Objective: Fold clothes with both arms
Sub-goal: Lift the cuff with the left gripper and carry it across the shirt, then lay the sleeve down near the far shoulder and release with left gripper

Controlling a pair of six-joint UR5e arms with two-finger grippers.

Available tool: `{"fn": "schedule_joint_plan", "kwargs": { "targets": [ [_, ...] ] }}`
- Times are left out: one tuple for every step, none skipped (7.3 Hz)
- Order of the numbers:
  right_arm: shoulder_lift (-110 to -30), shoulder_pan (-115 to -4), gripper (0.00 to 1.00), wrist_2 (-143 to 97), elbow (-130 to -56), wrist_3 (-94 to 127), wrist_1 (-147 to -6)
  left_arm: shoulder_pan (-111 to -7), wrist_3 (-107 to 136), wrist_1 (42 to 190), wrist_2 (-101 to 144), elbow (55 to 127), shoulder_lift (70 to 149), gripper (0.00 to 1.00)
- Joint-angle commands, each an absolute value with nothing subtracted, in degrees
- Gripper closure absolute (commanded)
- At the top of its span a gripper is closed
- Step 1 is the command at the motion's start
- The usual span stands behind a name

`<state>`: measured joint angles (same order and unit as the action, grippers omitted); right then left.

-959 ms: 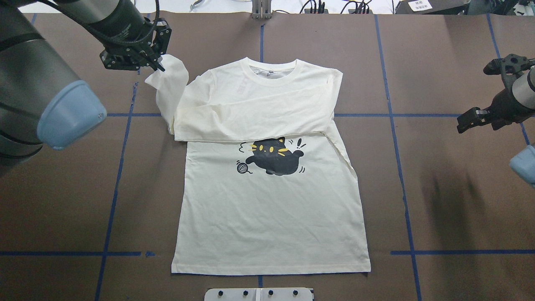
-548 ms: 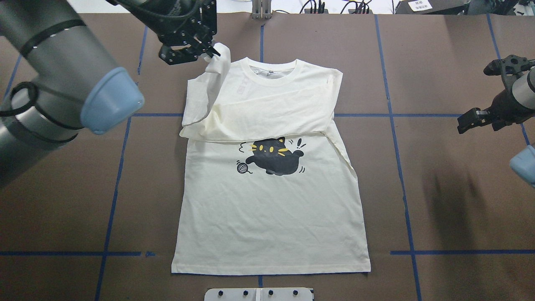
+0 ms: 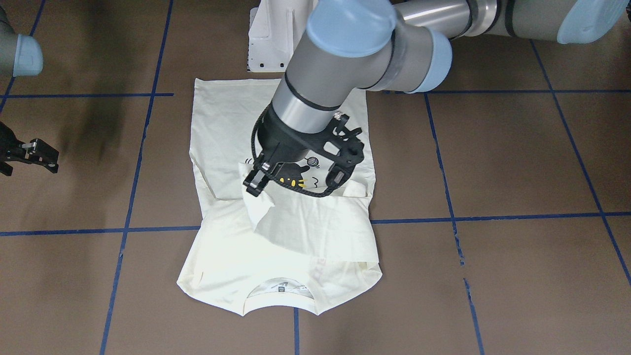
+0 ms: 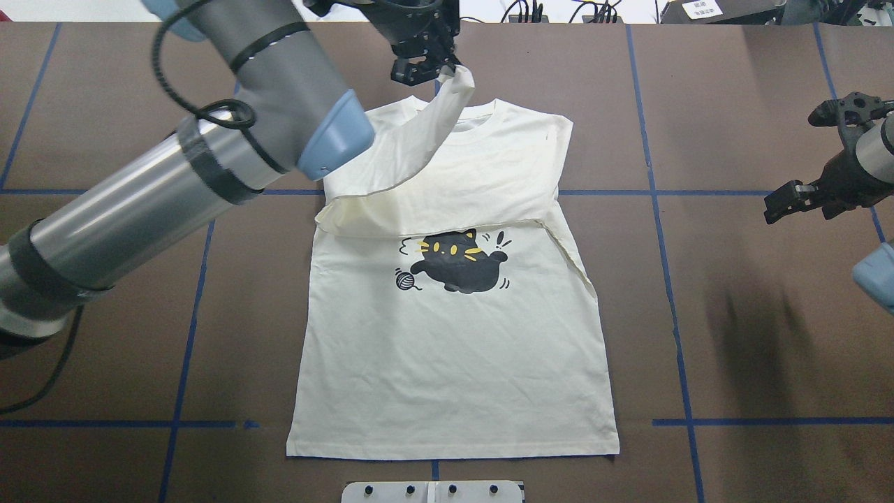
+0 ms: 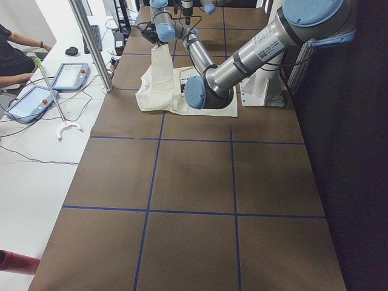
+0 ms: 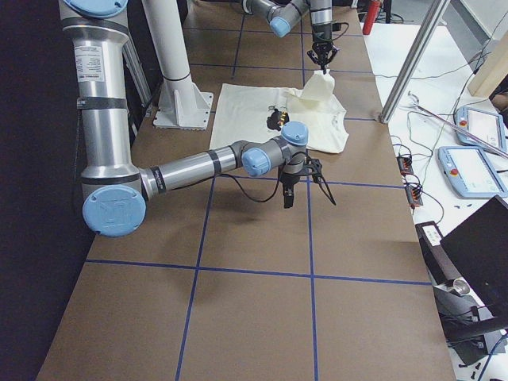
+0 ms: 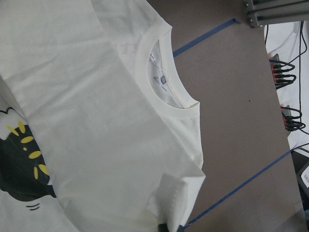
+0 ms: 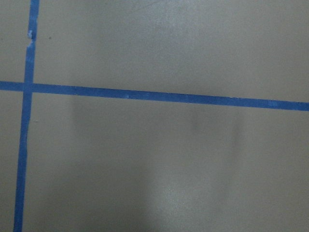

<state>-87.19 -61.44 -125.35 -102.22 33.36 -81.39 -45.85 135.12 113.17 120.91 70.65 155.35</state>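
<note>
The cream-white T-shirt (image 4: 454,363) lies flat on the brown table, front up, with the black cat print (image 4: 457,269) showing. One sleeve (image 4: 503,185) lies folded across the chest. My left gripper (image 4: 440,70) is shut on the cuff (image 4: 459,80) of the other sleeve (image 4: 408,150) and holds it raised above the collar (image 4: 457,119). It also shows in the front-facing view (image 3: 254,190). The left wrist view shows the collar (image 7: 166,82) and the pinched cuff (image 7: 176,193). My right gripper (image 4: 790,162) hangs open and empty over bare table, well right of the shirt.
Blue tape lines (image 4: 670,279) grid the table. The white pedestal base (image 3: 271,39) stands at the hem end of the shirt. A metal post (image 4: 436,17) stands beyond the collar. Operator tablets (image 5: 70,76) and cables lie on the side bench.
My left gripper has carried the sleeve cuff rightward, from left of the shirt's shoulder to above the collar, and the sleeve has draped over the chest. The right arm has not moved.
</note>
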Motion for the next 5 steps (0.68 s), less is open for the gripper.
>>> {"fn": "schedule_joint_plan", "kwargs": {
  "targets": [
    [-87.1, -61.4, 0.0, -125.4, -101.4, 33.5, -81.3, -41.8, 138.9, 118.8, 116.3, 66.8, 156.7, 1.0],
    [-86.9, -61.3, 0.0, -125.4, -101.3, 33.7, -81.3, -39.7, 138.9, 119.6, 113.1, 65.8, 156.7, 1.0],
    [-86.8, -61.3, 0.0, -125.4, -101.2, 33.7, -81.1, -36.2, 139.5, 122.1, 107.8, 62.9, 157.1, 1.0],
    [-86.7, -61.3, 0.0, -125.4, -101.2, 33.7, -81.0, -31.7, 139.6, 127.0, 100.2, 57.2, 158.7, 1.0],
    [-85.9, -61.3, 0.0, -125.4, -100.7, 33.8, -81.0, -28.3, 138.4, 132.8, 93.7, 50.5, 159.9, 0.01]
  ]
}}
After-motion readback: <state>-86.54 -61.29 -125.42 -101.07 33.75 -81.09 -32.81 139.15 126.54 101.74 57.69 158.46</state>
